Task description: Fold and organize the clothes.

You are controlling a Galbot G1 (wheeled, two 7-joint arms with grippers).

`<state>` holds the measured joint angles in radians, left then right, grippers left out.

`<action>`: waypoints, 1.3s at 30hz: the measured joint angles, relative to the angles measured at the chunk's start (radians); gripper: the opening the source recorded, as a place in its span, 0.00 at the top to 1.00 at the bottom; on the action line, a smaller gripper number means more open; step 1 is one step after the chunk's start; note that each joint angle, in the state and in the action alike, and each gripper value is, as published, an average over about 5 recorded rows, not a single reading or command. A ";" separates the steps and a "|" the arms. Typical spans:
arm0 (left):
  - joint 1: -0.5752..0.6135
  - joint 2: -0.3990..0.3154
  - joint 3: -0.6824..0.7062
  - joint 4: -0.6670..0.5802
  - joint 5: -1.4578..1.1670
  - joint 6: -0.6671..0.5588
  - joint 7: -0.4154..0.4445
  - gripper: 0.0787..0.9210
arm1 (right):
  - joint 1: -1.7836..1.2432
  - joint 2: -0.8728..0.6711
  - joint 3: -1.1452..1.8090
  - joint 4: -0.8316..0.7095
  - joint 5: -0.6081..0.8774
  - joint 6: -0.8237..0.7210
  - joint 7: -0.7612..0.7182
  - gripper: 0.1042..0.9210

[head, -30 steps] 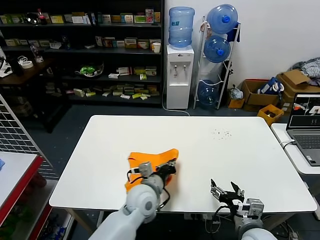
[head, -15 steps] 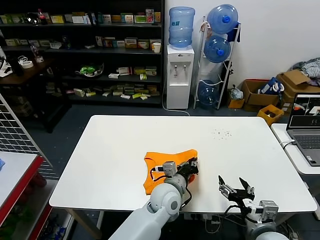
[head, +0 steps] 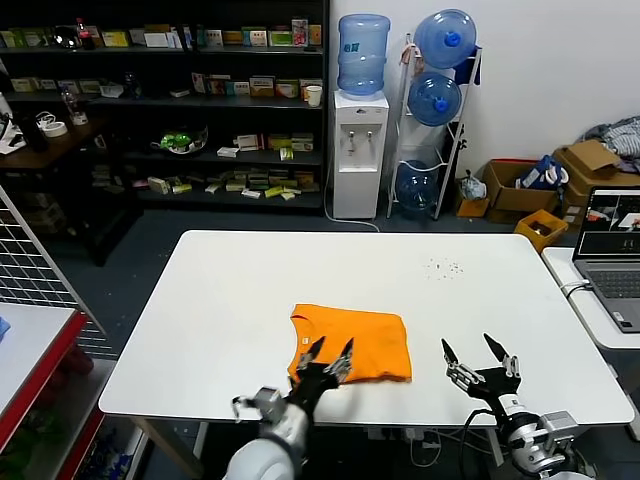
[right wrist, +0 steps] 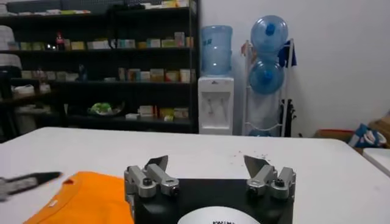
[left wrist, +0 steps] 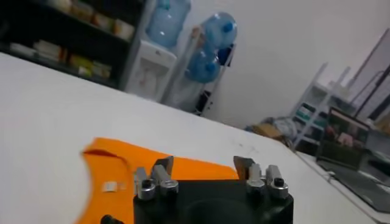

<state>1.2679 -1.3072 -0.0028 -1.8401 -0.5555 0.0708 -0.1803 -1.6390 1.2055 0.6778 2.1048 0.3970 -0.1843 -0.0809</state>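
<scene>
The orange T-shirt (head: 352, 340) lies folded into a flat rectangle on the white table (head: 230, 290), near the front edge at the middle. My left gripper (head: 332, 350) hovers over the shirt's near edge, open, with nothing between its fingers. In the left wrist view the shirt (left wrist: 122, 167) spreads out beyond the left gripper (left wrist: 204, 163), its small white neck tag (left wrist: 111, 186) showing. My right gripper (head: 478, 352) stands open above bare table to the right of the shirt. The right wrist view shows the right gripper (right wrist: 207, 163) empty, with the shirt (right wrist: 85, 195) off to one side.
A laptop (head: 615, 250) sits on a neighbouring table at the right. A water dispenser (head: 358, 150), bottle rack (head: 435, 110) and dark shelves (head: 170, 110) stand behind. A wire rack and red-edged table (head: 40, 340) are at the left. Small crumbs (head: 440, 266) dot the table's far right.
My left gripper carried the shirt's edge to the right, opened and let go, then drew back toward the front edge. The shirt now lies flat and folded. The right gripper shifted slightly right.
</scene>
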 measured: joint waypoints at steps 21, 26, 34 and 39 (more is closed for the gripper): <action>0.436 -0.009 -0.464 -0.062 0.154 -0.498 0.299 0.12 | -0.007 0.159 0.065 -0.170 -0.157 0.293 -0.131 0.12; 0.459 -0.012 -0.486 -0.051 0.159 -0.538 0.324 0.12 | -0.002 0.216 0.080 -0.192 -0.201 0.342 -0.149 0.12; 0.473 -0.030 -0.507 -0.046 0.163 -0.560 0.350 0.12 | -0.005 0.283 0.088 -0.215 -0.264 0.400 -0.178 0.12; 0.479 -0.048 -0.515 -0.047 0.167 -0.562 0.364 0.12 | -0.005 0.313 0.084 -0.226 -0.295 0.424 -0.190 0.12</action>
<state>1.7472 -1.3549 -0.5179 -1.8869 -0.3889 -0.4916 0.1840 -1.6443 1.5182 0.7622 1.8792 0.1025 0.2398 -0.2706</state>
